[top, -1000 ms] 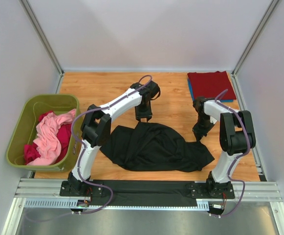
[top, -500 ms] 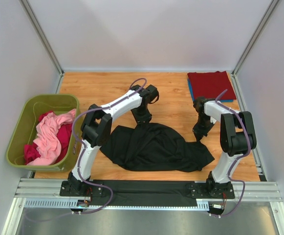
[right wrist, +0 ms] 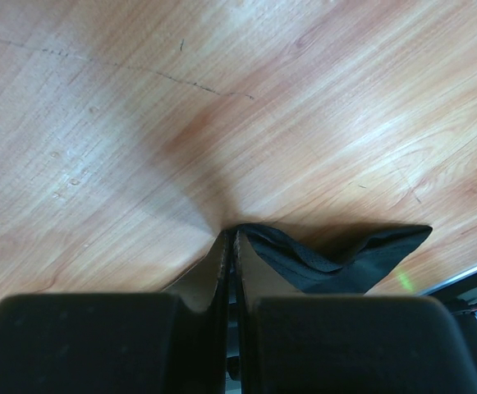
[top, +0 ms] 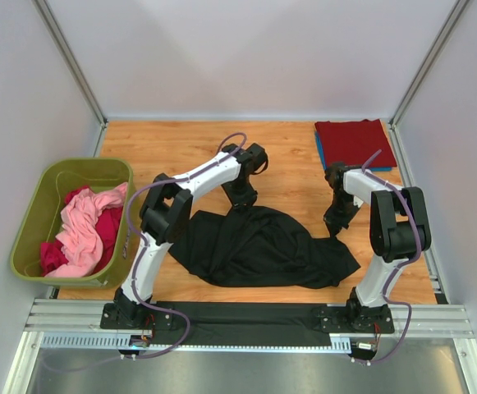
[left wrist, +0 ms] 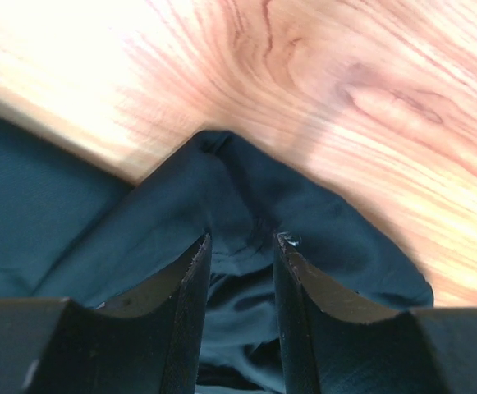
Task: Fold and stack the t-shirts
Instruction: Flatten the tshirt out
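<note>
A black t-shirt [top: 263,246] lies crumpled on the wooden table in the top view. My left gripper [top: 240,197] is at its far edge. In the left wrist view [left wrist: 242,242] its jaws stand a little apart astride a raised fold of the black cloth [left wrist: 74,213]. My right gripper [top: 334,227] is at the shirt's right edge. In the right wrist view [right wrist: 231,238] it is shut on the black cloth [right wrist: 345,258]. A folded dark red t-shirt [top: 353,142] lies on a blue one [top: 318,150] at the back right.
An olive-green bin [top: 82,162] stands at the left. It holds a pink shirt [top: 82,226] and a magenta one [top: 107,223]. White walls enclose the table. A metal rail runs along the near edge.
My left gripper has come slightly nearer and lower onto the shirt's far edge. The right gripper and the shirt have hardly moved.
</note>
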Tool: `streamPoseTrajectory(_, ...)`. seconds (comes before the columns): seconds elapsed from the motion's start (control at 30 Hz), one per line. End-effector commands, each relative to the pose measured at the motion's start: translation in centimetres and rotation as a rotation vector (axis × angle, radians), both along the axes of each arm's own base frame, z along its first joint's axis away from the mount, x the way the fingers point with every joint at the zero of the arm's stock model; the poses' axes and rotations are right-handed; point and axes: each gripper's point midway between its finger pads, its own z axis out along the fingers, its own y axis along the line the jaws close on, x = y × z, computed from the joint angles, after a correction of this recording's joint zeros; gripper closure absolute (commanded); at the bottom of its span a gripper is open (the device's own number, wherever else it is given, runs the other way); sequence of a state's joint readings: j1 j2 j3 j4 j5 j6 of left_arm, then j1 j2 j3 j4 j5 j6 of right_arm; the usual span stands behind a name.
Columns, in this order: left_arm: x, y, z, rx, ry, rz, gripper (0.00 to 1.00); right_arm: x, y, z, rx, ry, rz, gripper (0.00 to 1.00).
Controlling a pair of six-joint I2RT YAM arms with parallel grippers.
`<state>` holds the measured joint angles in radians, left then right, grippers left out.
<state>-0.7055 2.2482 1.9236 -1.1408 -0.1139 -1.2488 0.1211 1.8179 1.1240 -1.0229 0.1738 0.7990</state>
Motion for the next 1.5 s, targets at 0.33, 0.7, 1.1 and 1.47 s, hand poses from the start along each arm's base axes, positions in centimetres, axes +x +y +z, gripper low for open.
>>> streamPoseTrajectory(0.33, 0.8, -0.5, 1.1, -0.029, -0.006, -0.033, 1.0, 2.0, 0.2, 0.1, 0.005, -0.081, 0.009, 1.0)
streamPoseTrajectory(0.7, 2.5, 8.1, 21.2, 0.016, -0.441, -0.293, 1.0, 7.9, -3.8, 18.2, -0.153, -0.462, -0.077, 1.0)
streamPoseTrajectory(1.1, -3.5, 18.8, 36.2, 0.215, -0.824, -0.387, 1.0, 3.6, -6.6, 38.9, -0.155, -1.068, -0.217, 1.0)
streamPoseTrajectory(1.47, -9.2, 20.4, 41.6, 0.069, -1.045, -0.44, 1.0, -3.8, -6.4, 42.1, -0.131, -1.189, -0.164, 1.0)
